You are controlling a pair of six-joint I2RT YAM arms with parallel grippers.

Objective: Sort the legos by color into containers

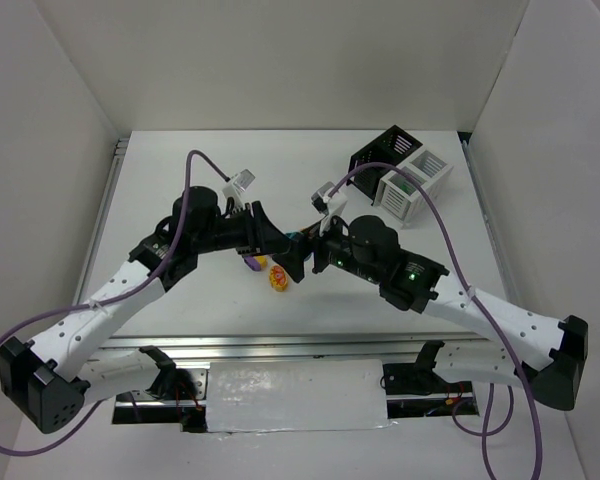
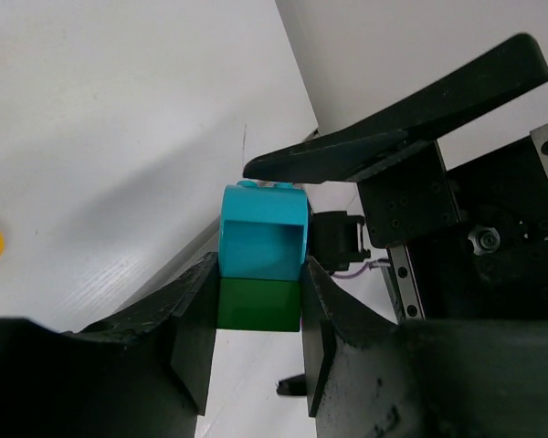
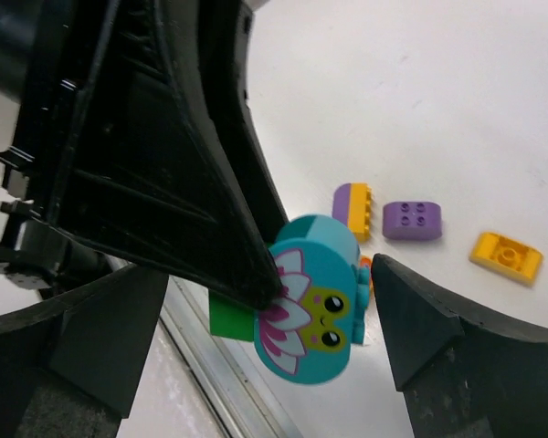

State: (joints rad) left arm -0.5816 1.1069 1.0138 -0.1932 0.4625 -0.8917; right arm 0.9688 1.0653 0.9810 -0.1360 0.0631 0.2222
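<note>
Left gripper (image 2: 259, 294) fills my wrist view, clamped narrow on a green brick (image 2: 258, 306) with a teal brick (image 2: 263, 233) stacked on top of it. The pair is held off the worktop (image 1: 180, 180), over its middle. On my right wrist view the right gripper (image 3: 269, 278) stands wide, one finger on each side of the teal brick, which shows a printed pink flower and a frog face. It grips nothing, and I cannot tell whether its nearer finger touches the brick. Beyond it a yellow-purple brick (image 3: 353, 208), a purple brick (image 3: 412, 220) and an orange brick (image 3: 506, 257) lie in a row on the worktop, near one another. From above I see a red-yellow oval (image 1: 278, 278) just on the near side of the grippers. Black bin (image 1: 378, 155) and white bin (image 1: 412, 185) sit side by side at the far right corner.
</note>
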